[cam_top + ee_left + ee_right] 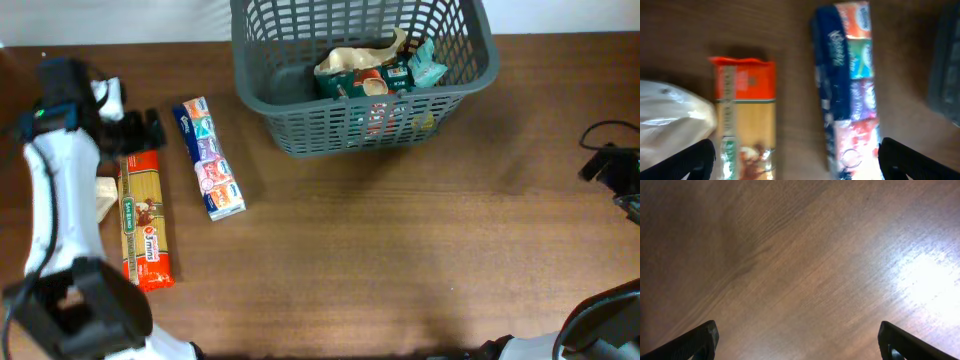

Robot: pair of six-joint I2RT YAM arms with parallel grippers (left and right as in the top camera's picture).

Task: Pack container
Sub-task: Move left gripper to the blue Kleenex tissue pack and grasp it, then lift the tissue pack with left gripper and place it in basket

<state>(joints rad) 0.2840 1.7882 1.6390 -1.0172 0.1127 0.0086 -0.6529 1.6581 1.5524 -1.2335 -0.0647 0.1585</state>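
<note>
**Fig.** Left claw (pixel 797 162), released, hovers above the spaghetti pack (pixel 143 225) and tissue pack (pixel 210 160), whose long axes run near-to-far. The container (pixel 290 110), partly filled, stands far and rightward across open desk (pixel 400 250). Right claw (pixel 800 340), released, is over bare wood, farther from both packs.

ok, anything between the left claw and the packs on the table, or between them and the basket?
Nothing visible. Left claw open above spaghetti pack and tissue pack; only bare table from them to the basket.
</note>
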